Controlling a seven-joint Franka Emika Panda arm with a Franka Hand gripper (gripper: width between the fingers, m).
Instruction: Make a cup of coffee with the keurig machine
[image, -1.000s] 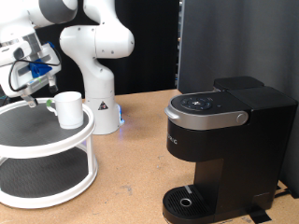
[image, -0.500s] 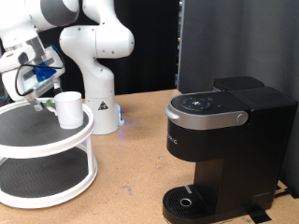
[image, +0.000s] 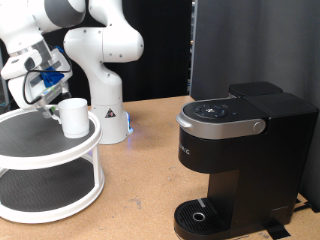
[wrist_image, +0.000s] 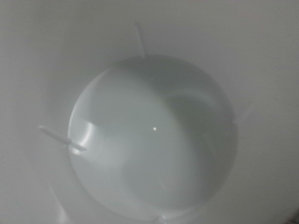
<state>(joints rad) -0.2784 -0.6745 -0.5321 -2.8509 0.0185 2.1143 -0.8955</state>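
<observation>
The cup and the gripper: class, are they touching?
Cannot tell. In the exterior view the gripper sits right beside the cup, overlapping it; no gap or contact shows plainly.

Your exterior view looks down at an angle across the tabletop (image: 140, 180), keurig machine (image: 240, 160) close at its right, white two-tier stand (image: 50, 160) at its left, robot base (image: 105, 85) behind. Your wrist view stares straight down, very near, into the cup (wrist_image: 149, 131); both views share that cup (image: 72, 116).
</observation>
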